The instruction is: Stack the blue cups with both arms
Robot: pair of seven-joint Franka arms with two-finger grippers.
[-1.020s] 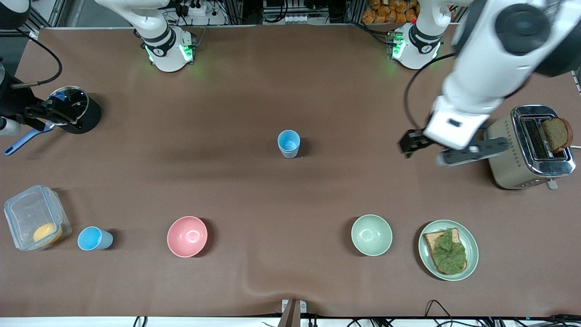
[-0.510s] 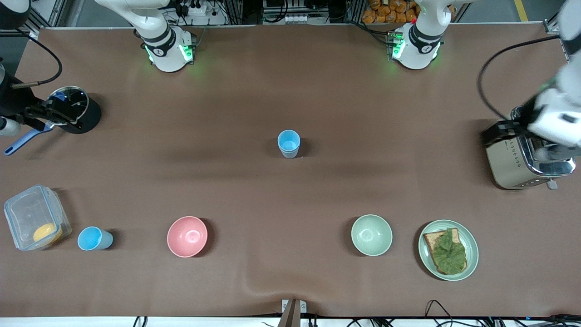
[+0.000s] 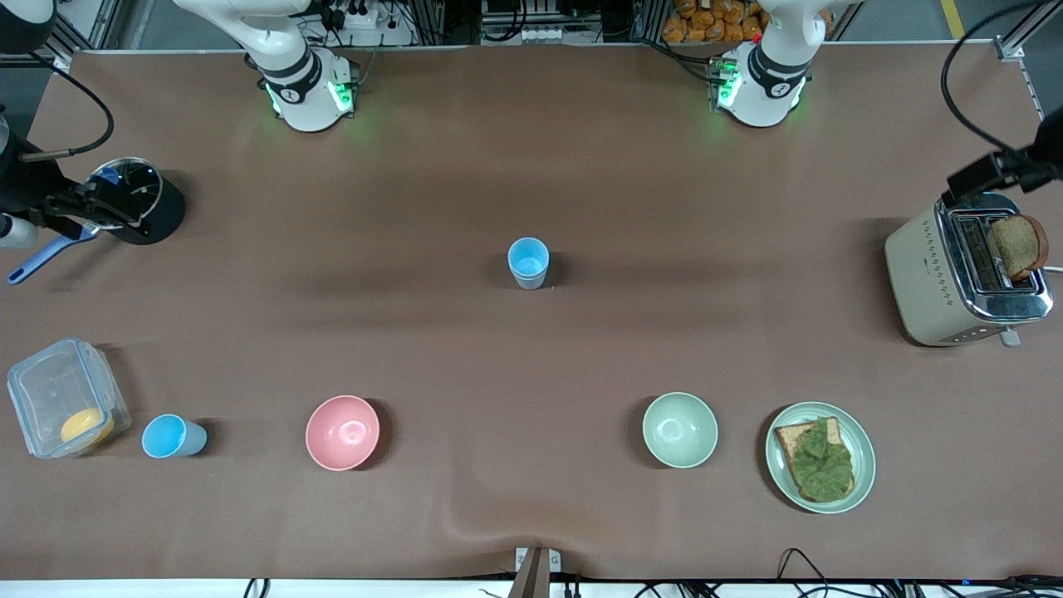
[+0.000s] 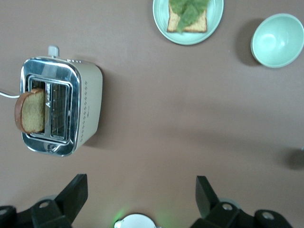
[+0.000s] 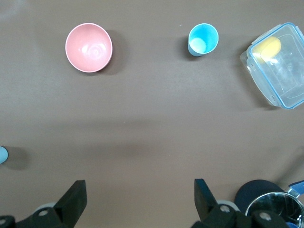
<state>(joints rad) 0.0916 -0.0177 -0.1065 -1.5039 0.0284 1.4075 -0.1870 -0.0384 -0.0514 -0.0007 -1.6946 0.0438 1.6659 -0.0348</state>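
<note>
One blue cup (image 3: 528,262) stands upright in the middle of the table; its edge shows in the right wrist view (image 5: 2,155). A second blue cup (image 3: 173,437) stands near the front camera toward the right arm's end, between the clear box and the pink bowl; it also shows in the right wrist view (image 5: 203,40). My left gripper (image 3: 987,176) (image 4: 140,197) is open and empty, up in the air beside the toaster. My right gripper (image 3: 79,208) (image 5: 138,194) is open and empty, up by the black pot, and waits there.
A pink bowl (image 3: 342,432) and a pale green bowl (image 3: 679,429) sit near the front camera. A plate with toast and lettuce (image 3: 864,465), a toaster with bread (image 3: 938,274), a clear lidded box (image 3: 50,390) and a black pot (image 3: 162,216) stand toward the table's ends.
My left arm has swung a little further out, toward its own end. The right arm and both cups have not moved.
</note>
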